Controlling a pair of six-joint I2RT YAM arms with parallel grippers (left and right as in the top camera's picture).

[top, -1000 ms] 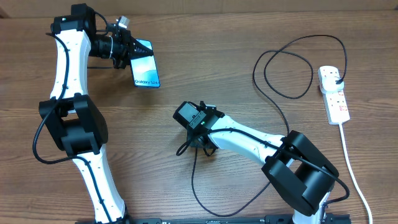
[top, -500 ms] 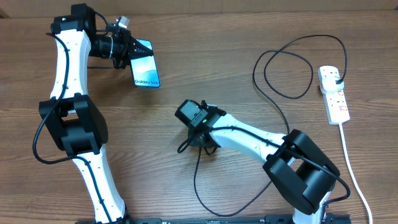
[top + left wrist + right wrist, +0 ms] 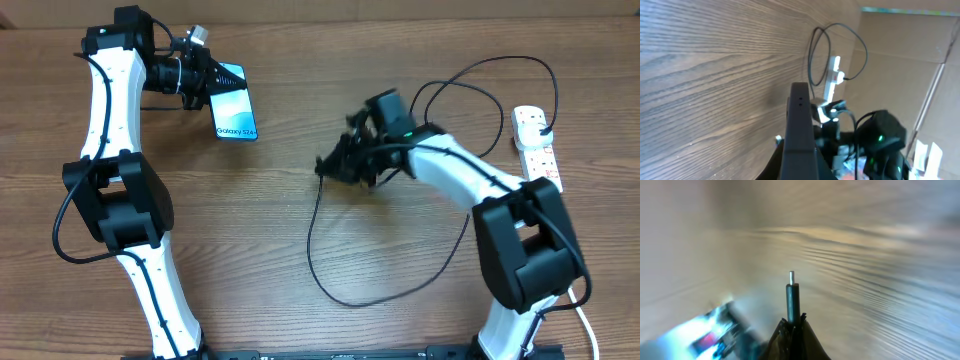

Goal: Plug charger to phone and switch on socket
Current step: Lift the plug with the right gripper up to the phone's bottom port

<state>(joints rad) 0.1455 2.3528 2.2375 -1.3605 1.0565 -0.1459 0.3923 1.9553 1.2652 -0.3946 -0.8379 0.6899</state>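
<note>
Black charger tip [image 3: 791, 296] in right hand [image 3: 791, 323]; phone [image 3: 234, 108] in left hand [image 3: 204, 84].

right arm entry: your right gripper [image 3: 330, 166] has swung away from the near-centre of the table toward 1 o'clock and now sits higher up the overhead view. jaws, slightly apart a second ago, have pinched in on the connector end of the charger [image 3: 311, 245]; the tip stands straight out past the fingertips in the wrist view, which is smeared by motion. the cable end has travelled with it. the slack at 6 o'clock, part hidden under the forearm before, now lies as one wide open loop. the elbow has shifted toward 3 o'clock, beside the socket [image 3: 537, 150], covering its white cord.
</note>
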